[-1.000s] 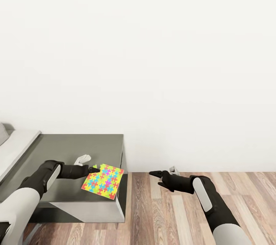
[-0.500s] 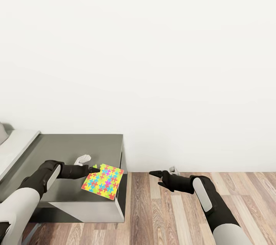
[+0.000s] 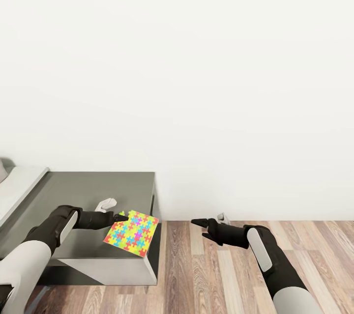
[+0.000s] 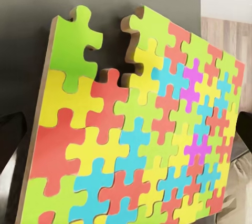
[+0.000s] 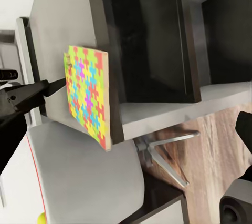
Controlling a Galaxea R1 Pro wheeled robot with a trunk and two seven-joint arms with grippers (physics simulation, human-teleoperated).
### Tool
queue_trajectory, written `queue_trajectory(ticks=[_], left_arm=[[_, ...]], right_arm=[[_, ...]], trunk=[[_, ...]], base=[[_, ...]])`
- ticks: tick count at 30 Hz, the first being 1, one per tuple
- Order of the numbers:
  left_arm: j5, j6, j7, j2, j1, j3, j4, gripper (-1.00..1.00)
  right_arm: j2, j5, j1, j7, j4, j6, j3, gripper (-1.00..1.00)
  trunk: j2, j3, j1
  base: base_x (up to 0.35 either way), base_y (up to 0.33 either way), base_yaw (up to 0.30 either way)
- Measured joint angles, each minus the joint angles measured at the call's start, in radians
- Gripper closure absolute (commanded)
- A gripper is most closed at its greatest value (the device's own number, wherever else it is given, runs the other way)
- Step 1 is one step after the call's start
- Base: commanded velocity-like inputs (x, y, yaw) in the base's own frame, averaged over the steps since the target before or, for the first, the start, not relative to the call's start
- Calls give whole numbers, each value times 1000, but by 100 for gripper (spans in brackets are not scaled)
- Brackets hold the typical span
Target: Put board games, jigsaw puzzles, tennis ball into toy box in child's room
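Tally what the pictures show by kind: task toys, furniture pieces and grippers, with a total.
Jigsaw puzzles: 1, the jigsaw puzzle on the dark grey side unit.
Furniture: 2, the dark grey side unit and the light seat beside it.
Grippers: 2, the left one and the right gripper, which holds nothing.
Total: 5

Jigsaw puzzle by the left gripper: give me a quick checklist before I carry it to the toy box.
1. Left gripper pinching the jigsaw puzzle at its edge: no, it is open.
2. Puzzle lifted off the dark grey side unit: no, it rests at the unit's edge.
3. Right gripper free: ok, open over the wood floor.
4. Toy box located: cannot tell.
5. Grip firmness: no grip yet.
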Motion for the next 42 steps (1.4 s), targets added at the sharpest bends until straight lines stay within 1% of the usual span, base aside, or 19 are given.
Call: queue_trajectory(ticks=[11,19,23,26,29,30,34,35,36,37,39,40,42], left_arm=[[0,2,0,0,0,0,0,-100],[0,2,0,0,0,0,0,-100],[1,2,-1,2,0,2,0,-100],[1,3,-1,9,-1,6,0,-100],[3,3,-3,27,-1,11,-1,-100],[6,3,-5,38,-2,13,-1,-100],[11,4,-31,72,-3,18,-4,-100],[12,3,-51,85,-4,20,-4,-100],[13,4,-65,92,-4,20,-4,-100],[13,3,-94,105,-5,21,-5,-100],[14,4,-126,116,-5,22,-5,-100],[14,3,-156,124,-6,22,-6,-100],[14,3,-195,133,-8,23,-8,-100]], right_arm=[[1,0,0,1,0,-2,1,-100],[1,0,1,0,1,-2,3,-100],[4,0,1,1,1,-6,4,-100],[12,1,1,1,2,-8,4,-100],[28,3,1,-1,5,-16,4,-100],[32,4,1,-1,10,-28,4,-100],[39,5,-1,1,51,-74,3,-100],[40,6,-3,1,72,-90,3,-100],[41,6,-5,1,83,-96,3,-100],[43,6,-11,1,99,-104,3,-100],[48,6,-18,1,111,-110,3,-100],[53,7,-23,1,118,-114,3,-100],[62,11,-28,-5,125,-119,4,-100]], trunk=[[0,0,0],[0,0,0],[0,0,0],[0,0,0],[0,0,0],[0,0,0],[0,0,0],[0,0,0],[0,0,0],[0,0,0],[0,0,0],[0,0,0],[0,0,0]], base=[[0,-19,0],[0,-80,0],[0,-4,0],[0,-1,0],[0,0,0],[0,0,0],[0,0,0],[0,0,0],[0,0,0],[0,0,0],[0,0,0],[0,0,0],[0,0,0]])
